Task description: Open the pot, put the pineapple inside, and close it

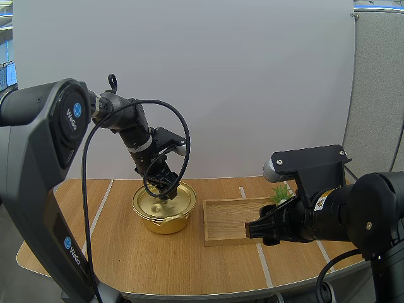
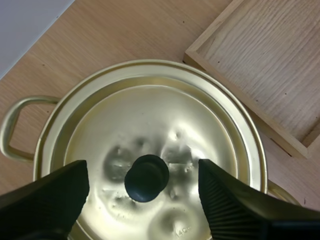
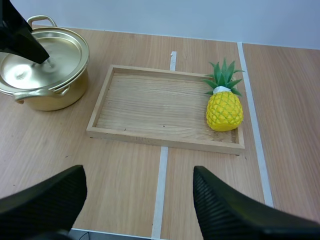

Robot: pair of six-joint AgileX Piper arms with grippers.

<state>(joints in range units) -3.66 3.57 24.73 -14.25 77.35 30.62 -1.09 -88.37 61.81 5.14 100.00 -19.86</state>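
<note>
Left gripper (image 2: pixel 142 170) is down over the gold pot (image 1: pixel 165 218), which sits on the left of the table (image 1: pixel 113 252) with its lid (image 2: pixel 150 125) on. The fingers are spread wide, one either side of the black knob (image 2: pixel 146 178), with a gap showing on both sides, so nothing is grasped. A loop handle (image 2: pixel 12 127) sticks out from the pot's side. Over to the right, the wooden tray (image 3: pixel 150 107) lies just beside the pot, and the pineapple (image 3: pixel 224 109) sits inside at the tray's right end — well apart from the pot. Right gripper (image 3: pixel 139 175) hovers above the table on the near side of the tray, fingers parted too — holding nothing.
</note>
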